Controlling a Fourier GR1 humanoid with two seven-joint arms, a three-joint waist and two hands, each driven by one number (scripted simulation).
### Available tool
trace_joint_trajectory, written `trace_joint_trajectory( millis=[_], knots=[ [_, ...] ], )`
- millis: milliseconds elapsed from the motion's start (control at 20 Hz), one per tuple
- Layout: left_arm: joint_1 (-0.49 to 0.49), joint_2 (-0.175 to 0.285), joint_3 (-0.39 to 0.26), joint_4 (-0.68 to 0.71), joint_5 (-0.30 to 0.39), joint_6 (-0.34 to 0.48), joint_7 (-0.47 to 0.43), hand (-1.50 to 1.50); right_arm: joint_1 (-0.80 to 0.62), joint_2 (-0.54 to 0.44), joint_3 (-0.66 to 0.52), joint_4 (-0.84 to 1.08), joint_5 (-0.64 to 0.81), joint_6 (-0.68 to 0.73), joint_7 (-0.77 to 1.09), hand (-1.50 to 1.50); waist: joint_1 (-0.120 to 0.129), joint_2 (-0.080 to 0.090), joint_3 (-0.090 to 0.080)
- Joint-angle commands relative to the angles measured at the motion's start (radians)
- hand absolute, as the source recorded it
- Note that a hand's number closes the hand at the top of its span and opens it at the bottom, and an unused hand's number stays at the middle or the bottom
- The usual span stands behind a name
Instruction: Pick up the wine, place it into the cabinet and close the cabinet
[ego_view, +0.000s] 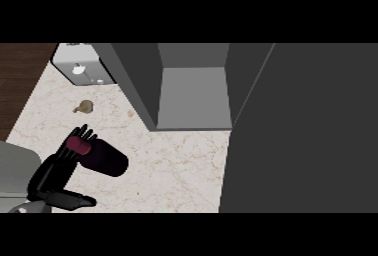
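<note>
Bare counter lies btwn my left hand, open beside the wine, and the open cabinet: room to pass. Big dark door stands on the right (like a wall). Small brown thing & grey box sit far left.

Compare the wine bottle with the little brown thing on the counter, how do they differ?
The wine bottle is dark with a red cap; the small brown thing is tan. The wine bottle is far bigger than the small brown thing. The wine bottle shows tilted against the left hand; the small brown thing lies alone on the counter. Both are left of the open cabinet.
</note>
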Motion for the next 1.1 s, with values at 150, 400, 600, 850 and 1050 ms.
trace_joint_trajectory(
  millis=[150, 400, 600, 850, 1050],
  knots=[
    [-0.021, 0.043, -0.037, 0.097, -0.009, -0.158, -0.18, -1.5, 0.032, -0.008, -0.028, -0.131, -0.079, 0.006, 0.045, -1.5, -0.002, -0.001, 0.0],
    [-0.087, -0.024, -0.076, 0.16, -0.023, -0.072, -0.177, -1.5, 0.047, 0.009, 0.029, -0.148, -0.036, 0.004, 0.054, -1.5, -0.008, -0.001, 0.0],
    [-0.042, -0.025, -0.105, 0.132, -0.002, -0.108, -0.202, -1.5, -0.011, -0.007, -0.017, -0.089, -0.043, 0.002, 0.056, -1.5, 0.007, -0.001, 0.0],
    [-0.103, -0.017, -0.126, 0.165, 0.035, -0.152, -0.173, 1.5, 0.01, 0.007, 0.014, -0.118, -0.022, -0.01, 0.063, -1.5, -0.002, -0.002, 0.0],
    [-0.085, -0.027, -0.198, 0.178, -0.034, -0.132, -0.267, 1.5, 0.038, 0.006, 0.01, -0.129, -0.035, -0.003, 0.058, -1.5, -0.008, -0.002, -0.001]
  ],
)
